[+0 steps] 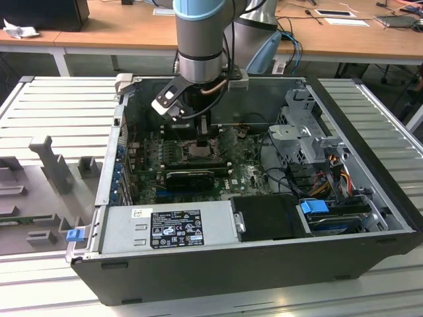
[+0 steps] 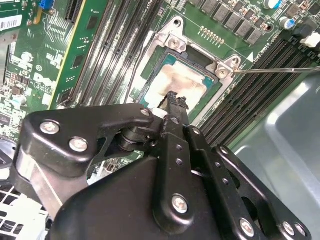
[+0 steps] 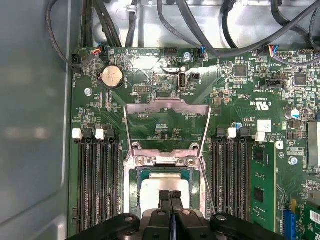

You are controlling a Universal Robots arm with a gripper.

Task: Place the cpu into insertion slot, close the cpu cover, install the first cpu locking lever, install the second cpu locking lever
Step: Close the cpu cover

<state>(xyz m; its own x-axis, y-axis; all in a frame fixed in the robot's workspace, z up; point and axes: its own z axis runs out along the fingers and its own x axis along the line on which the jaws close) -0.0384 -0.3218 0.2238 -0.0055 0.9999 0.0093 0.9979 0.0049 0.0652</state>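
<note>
One cpu (image 3: 162, 182) sits in the insertion slot (image 3: 138, 172), straight beneath the gripper (image 3: 170, 196), whose two black fingers are clenched together with nothing between them. In the second wrist view the fingertips (image 2: 172, 100) hang over the chip's pale top, near its edge; whether they touch it or hover just above it, I cannot tell. Beyond the gripper the cpu cover (image 3: 167, 106) stands open, turned away from the slot and hinged at the slot's far edge, with green board showing through its large window. A thin metal locking lever (image 3: 206, 182) runs alongside the slot, just to one side of the fingers. Black memory slots (image 3: 97, 185) flank the gripper on both sides. In the exterior view the arm reaches down into the open computer case (image 1: 264, 264). The case holds the motherboard (image 1: 244, 175) under the gripper and a grey power supply (image 1: 165, 228) well apart from it, against the case's near wall.
</note>
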